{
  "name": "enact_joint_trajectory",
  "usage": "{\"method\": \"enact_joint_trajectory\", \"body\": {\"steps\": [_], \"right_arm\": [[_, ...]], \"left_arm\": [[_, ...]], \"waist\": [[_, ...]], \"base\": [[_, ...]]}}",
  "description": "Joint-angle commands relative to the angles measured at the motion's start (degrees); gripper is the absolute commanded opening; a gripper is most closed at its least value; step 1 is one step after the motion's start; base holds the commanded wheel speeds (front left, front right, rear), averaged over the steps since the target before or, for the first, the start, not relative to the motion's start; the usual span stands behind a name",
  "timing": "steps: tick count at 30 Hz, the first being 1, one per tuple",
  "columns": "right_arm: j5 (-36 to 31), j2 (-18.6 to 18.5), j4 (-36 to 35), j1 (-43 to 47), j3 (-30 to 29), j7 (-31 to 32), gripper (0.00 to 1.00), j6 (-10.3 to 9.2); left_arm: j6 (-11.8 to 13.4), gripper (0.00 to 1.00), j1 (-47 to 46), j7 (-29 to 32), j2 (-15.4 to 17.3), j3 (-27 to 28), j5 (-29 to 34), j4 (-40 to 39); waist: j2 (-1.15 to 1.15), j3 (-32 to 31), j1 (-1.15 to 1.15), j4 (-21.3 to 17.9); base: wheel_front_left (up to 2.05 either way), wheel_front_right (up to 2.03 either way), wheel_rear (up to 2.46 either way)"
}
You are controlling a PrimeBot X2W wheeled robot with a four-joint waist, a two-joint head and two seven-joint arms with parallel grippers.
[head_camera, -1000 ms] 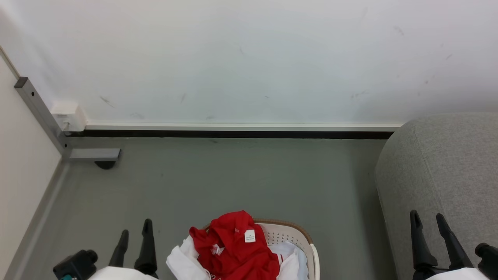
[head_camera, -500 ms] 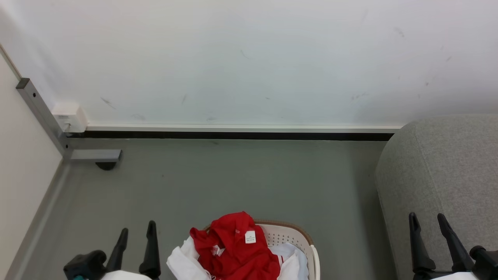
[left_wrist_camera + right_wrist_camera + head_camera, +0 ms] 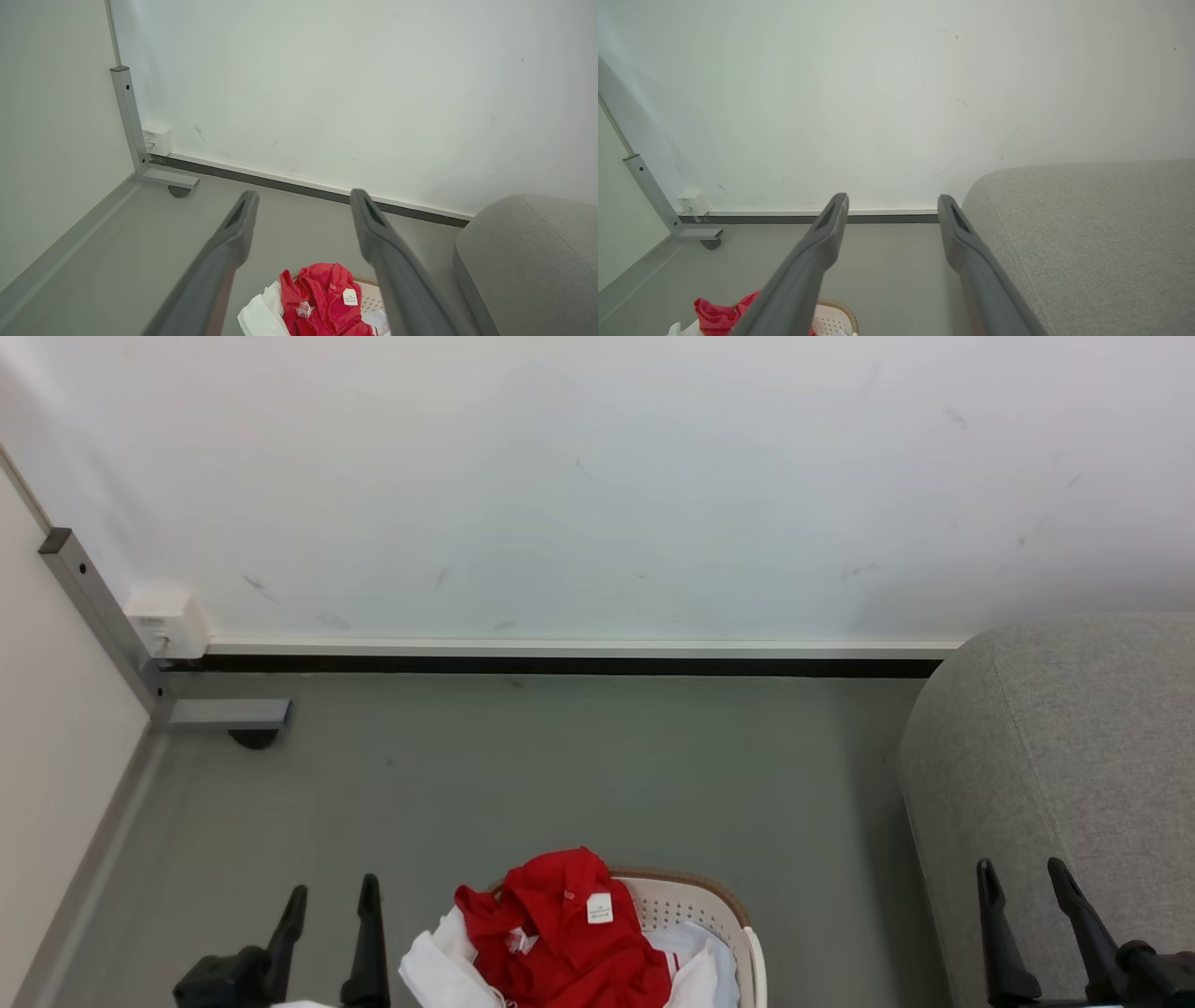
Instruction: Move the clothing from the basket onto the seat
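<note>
Clothing [image 3: 560, 933] crumpled in perforated rounded plastic basket [image 3: 695, 894]; left claw [image 3: 334, 889], right claw [image 3: 1019, 866] released.

Red and white clothing [image 3: 560, 933], cream perforated basket [image 3: 695, 901], grey seat [image 3: 1074, 756]

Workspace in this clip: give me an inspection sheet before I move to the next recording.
Surface: grey floor, the basket stands on it.
Job's things: red garment and white pieces heaped in the basket, spilling over its rim; seat to the right, no clothing on the part in view.
Clutter: nothing seen.
Grippers: left gripper open, empty, left of the basket; right gripper open, empty, before the seat.
Cables: nothing seen.
Surroundings: white wall, grey metal post with a foot, small white wall box.
</note>
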Motion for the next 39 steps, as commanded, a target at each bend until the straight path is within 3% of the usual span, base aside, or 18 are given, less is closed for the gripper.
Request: {"method": "enact_joint_trajectory", "body": {"steps": [1,39], "right_arm": [[-0.7,0.0,-0.1,0.4,-0.4,-0.6,1.00,-0.08],[-8.6,0.0,2.5,1.9,0.5,-4.5,1.00,-0.12]], "left_arm": [[-0.2,1.00,0.4,-0.4,0.5,0.0,1.3,-0.4],[-3.3,1.00,2.6,-4.2,-2.1,3.0,16.4,1.7]], "waist": [[0.00,0.0,0.00,-0.1],[0.00,-0.4,0.00,-0.3]], "base": [[0.00,0.00,0.00],[0.00,0.00,0.00]]}}
